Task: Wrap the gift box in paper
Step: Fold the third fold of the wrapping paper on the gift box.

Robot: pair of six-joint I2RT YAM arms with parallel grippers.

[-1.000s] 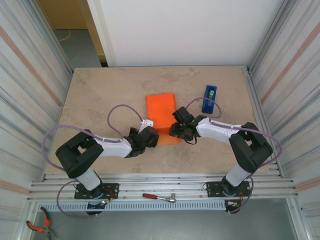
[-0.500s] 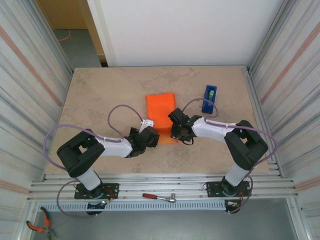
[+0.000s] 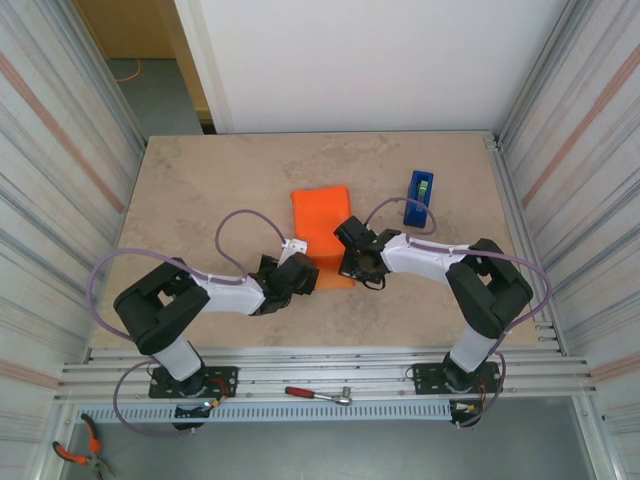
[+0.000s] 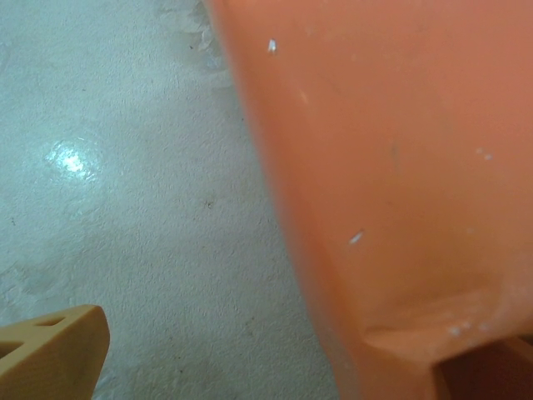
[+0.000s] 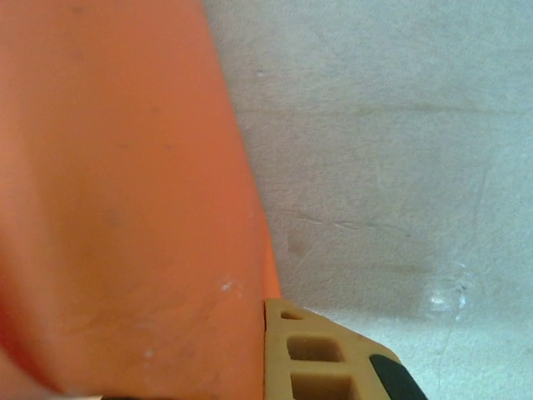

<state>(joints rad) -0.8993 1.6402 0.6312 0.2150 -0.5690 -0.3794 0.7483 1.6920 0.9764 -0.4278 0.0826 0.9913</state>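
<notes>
Mid-frame: orange paper (image 3: 322, 225). Right jaws clenched on its right edge; left jaws released wide at lower-left corner.

The paper (image 3: 322, 225): bright orange, thin, folded over into a compact oblong bundle that lies with its long axis running away from both end effectors. Its near end sits between the left gripper (image 3: 300, 276) and the right gripper (image 3: 351, 262). The near left edge is just beside the left gripper's wide-set jaws. The near right edge appears nipped by the right gripper. Surface smooth, with a few pale specks.
</notes>
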